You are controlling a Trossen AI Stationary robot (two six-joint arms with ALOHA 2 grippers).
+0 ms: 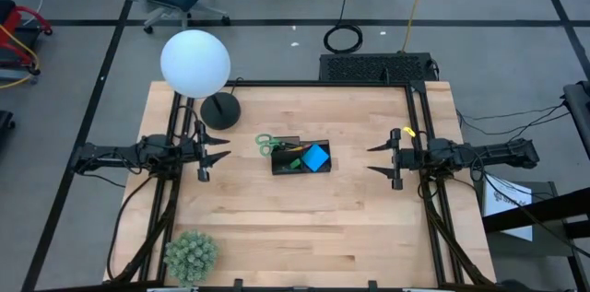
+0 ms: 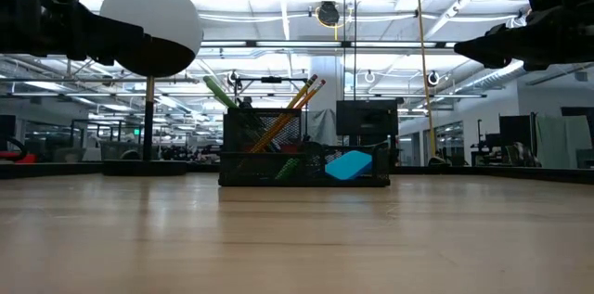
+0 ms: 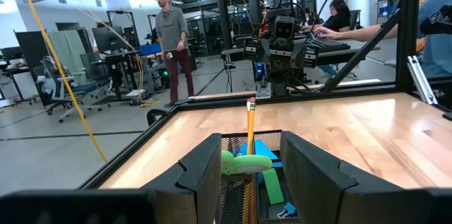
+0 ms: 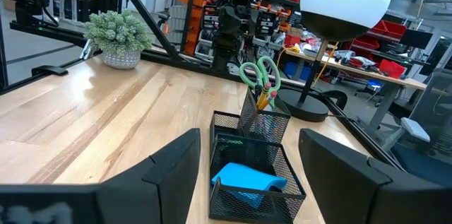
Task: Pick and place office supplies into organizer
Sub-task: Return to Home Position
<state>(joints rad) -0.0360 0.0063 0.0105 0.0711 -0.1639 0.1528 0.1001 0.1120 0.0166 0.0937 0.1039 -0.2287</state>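
Note:
The black mesh organizer [image 1: 300, 157] stands mid-table. In its taller section the green-handled scissors [image 1: 267, 143] and orange pencils [image 2: 297, 101] stand upright, leaning on the mesh wall. The blue pad [image 1: 316, 157] lies tilted in a low compartment, with a green piece [image 3: 271, 185] beside it. My left gripper [image 1: 218, 149] hangs open above the table to the organizer's left. My right gripper [image 1: 378, 159] hangs open to its right. Both point at the organizer and touch nothing. In each wrist view the organizer [image 4: 258, 159] shows between the open fingers [image 3: 205, 174], farther off.
A white globe lamp [image 1: 194, 62] on a round black base [image 1: 220, 109] stands at the far left of the table. A spiky green plant ball [image 1: 191, 255] sits at the near left corner. Bare wood [image 1: 304, 227] lies on the organizer's near side. People [image 3: 171, 37] are in the room beyond.

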